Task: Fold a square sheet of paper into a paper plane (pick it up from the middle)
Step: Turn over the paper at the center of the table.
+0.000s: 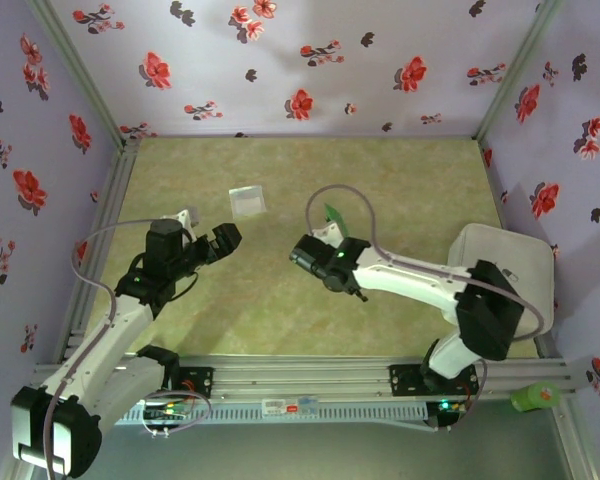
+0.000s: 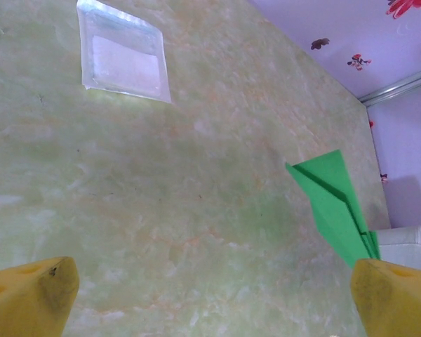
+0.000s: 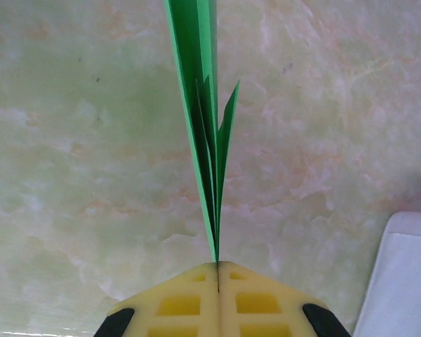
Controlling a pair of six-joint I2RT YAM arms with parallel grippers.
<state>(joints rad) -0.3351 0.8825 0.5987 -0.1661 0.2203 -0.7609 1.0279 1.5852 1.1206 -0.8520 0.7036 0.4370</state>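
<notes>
Slim bright green folded paper plane (image 3: 200, 105): pinched at one end between the closed yellow pads of the right gripper (image 3: 217, 265), projecting forward over the mottled green tabletop (image 1: 400, 180), near its middle. Left gripper (image 2: 212, 295): jaws spread wide, empty, apart from the plane. Small pale square packet (image 2: 123, 56): flat on the table, beyond the left gripper.

A: Clear to pass over the olive marbled tabletop (image 1: 270, 310), near-centre?
B: Yes, bare there. Mind small pale square plastic packet (image 1: 247, 201) lying far-centre, white rounded tray (image 1: 505, 265) at right edge, folded bright green paper dart (image 1: 333, 213) jutting from right gripper (image 1: 326, 232).
</notes>
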